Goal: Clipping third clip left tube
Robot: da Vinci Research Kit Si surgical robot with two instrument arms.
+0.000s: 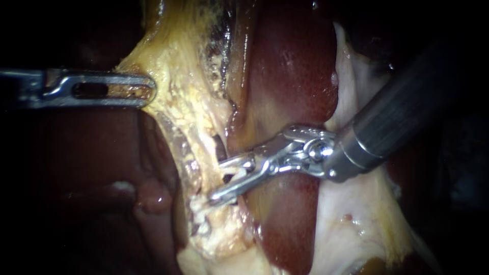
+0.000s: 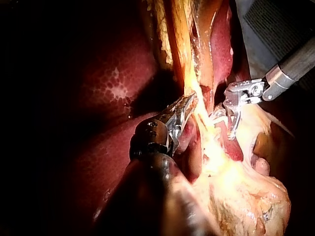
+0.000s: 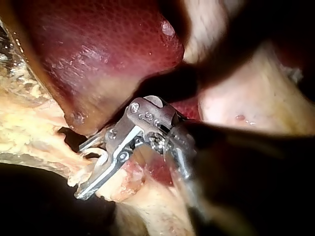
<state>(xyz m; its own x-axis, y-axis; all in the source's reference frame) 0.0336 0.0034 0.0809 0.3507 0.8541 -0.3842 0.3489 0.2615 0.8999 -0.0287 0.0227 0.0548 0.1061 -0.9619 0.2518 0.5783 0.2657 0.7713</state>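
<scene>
Your right instrument (image 1: 224, 179), jaws apart, straddles the tube (image 1: 208, 162) — probably soft, slippery — bite it squarely; left instrument (image 1: 146, 91) clamps yellow tissue (image 1: 178, 76).

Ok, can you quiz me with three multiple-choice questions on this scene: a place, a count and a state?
1. Where are the jaws of the left instrument? A on pale yellow tissue; B on a metal clip; C on a hand.
2. How many instruments show in the endoscope view? A one; B two; C three.
3. The jaws of the right instrument are: A open; B shut together; C hidden.
Answers: 1 A, they clamp its edge; 2 B, one from each side; 3 A, a gap shows between them.
</scene>
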